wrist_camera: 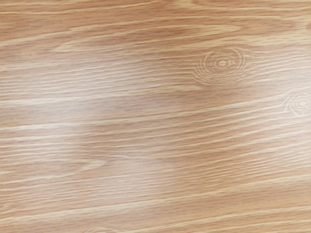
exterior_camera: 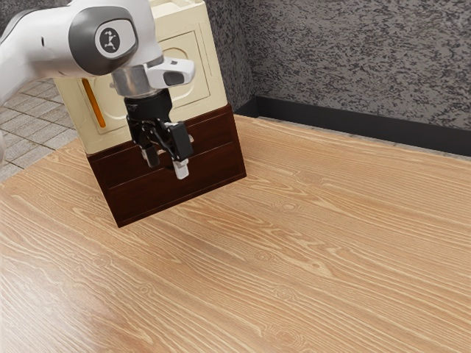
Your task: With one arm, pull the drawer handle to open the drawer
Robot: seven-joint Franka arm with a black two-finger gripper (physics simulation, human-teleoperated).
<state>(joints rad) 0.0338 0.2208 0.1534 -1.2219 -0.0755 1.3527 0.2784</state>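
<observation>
Here we are over the light-brown wooden table (exterior_camera: 294, 279), our black two-finger gripper (exterior_camera: 166, 163) at the exterior view's eleven o'clock, fingers apart, and just beyond, dark-brown drawers (exterior_camera: 136, 197) sit closed beneath the cream cabinet body (exterior_camera: 212, 73)

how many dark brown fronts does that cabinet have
2, stacked at the bottom of the cabinet: the upper front and the lower front, both partly behind the gripper. Sides facing away are hidden.
</observation>
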